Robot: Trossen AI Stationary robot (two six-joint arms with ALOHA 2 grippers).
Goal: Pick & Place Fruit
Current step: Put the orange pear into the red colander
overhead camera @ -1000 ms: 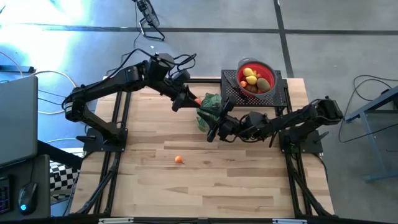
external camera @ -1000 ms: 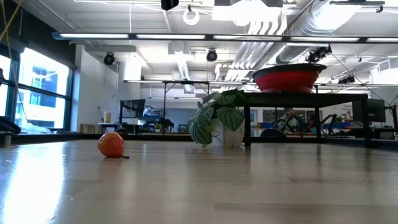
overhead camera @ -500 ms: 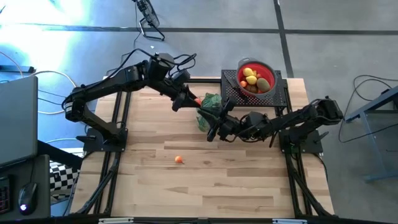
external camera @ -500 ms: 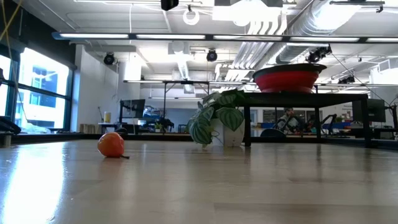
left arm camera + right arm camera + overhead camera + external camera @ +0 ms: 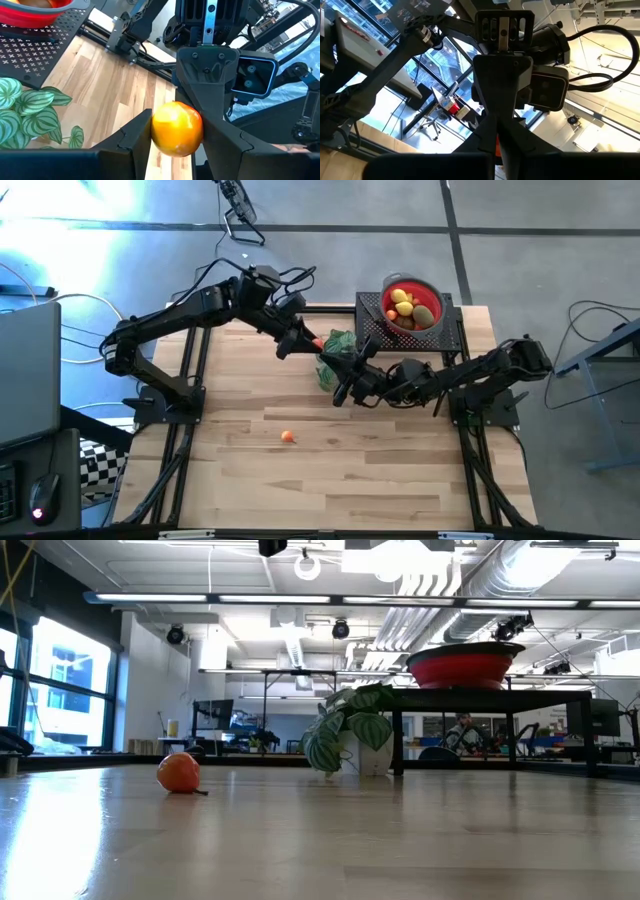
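**Left gripper clasps an orange fruit near the table's far edge**

The left gripper (image 5: 176, 134) grasps a glossy round orange toy fruit (image 5: 177, 128) beside the green striped plant sprig (image 5: 336, 352). The right gripper (image 5: 343, 393), fingers pressed together, pinches the fruit's stem. Another small orange fruit (image 5: 288, 437) lies mid-table. No writing is legible.

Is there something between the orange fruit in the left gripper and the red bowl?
Yes. The green plant sprig lies between the left gripper, holding the orange fruit, and the red bowl.
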